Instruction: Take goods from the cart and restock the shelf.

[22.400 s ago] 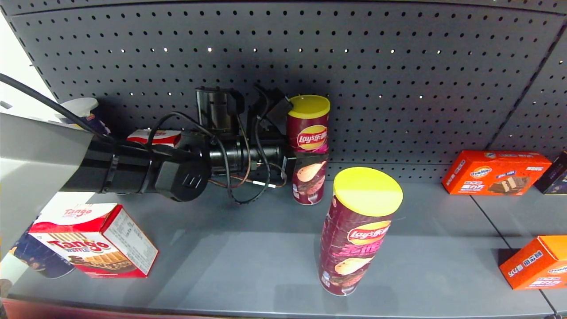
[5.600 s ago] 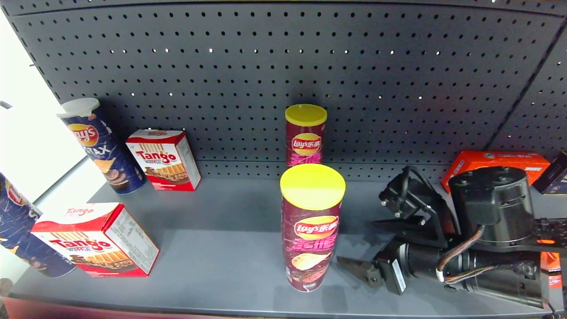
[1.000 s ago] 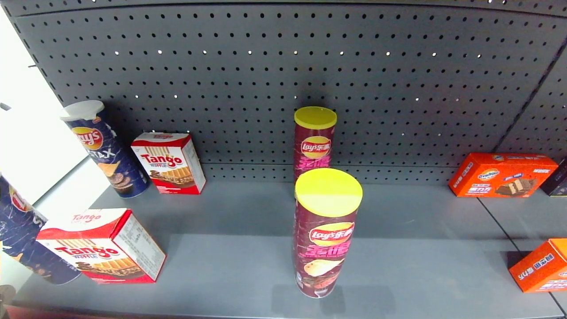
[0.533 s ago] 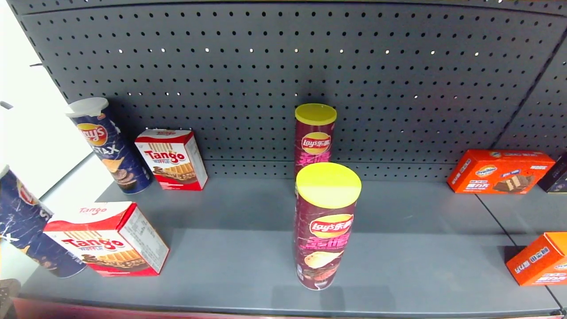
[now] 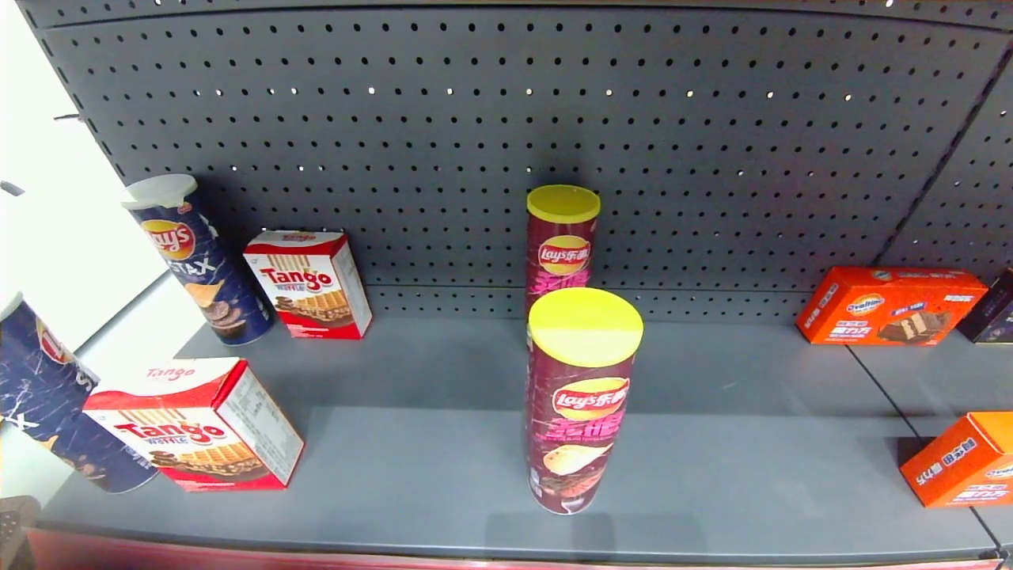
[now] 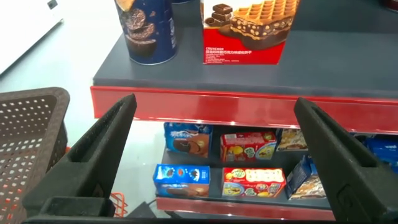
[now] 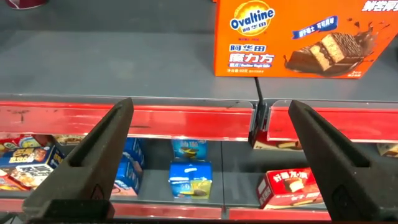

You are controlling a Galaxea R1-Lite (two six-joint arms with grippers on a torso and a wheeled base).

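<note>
Two maroon chip cans with yellow lids stand upright on the grey shelf (image 5: 752, 443). The front can (image 5: 582, 412) is near the shelf's front edge and the back can (image 5: 562, 245) stands against the pegboard, right behind it. My left gripper (image 6: 216, 104) is open and holds nothing. It hangs in front of the red shelf edge (image 6: 249, 102), below a blue chip can (image 6: 149, 31) and a wafer box (image 6: 245, 31). My right gripper (image 7: 211, 107) is also open and holds nothing, in front of the shelf edge below an orange box (image 7: 298, 37).
On the shelf's left stand two blue cans (image 5: 198, 261) (image 5: 47, 404) and two red wafer boxes (image 5: 309, 285) (image 5: 198, 435). Orange boxes (image 5: 890, 305) (image 5: 957, 459) lie on the right. A brown basket (image 6: 25, 143) sits beside the left gripper. Lower shelves hold several snack packs (image 7: 189, 180).
Both arms have left the shelf since the older frames, where each was beside a maroon can. The front can now stands in line with the back one. Over the last second the camera shifted slightly.
</note>
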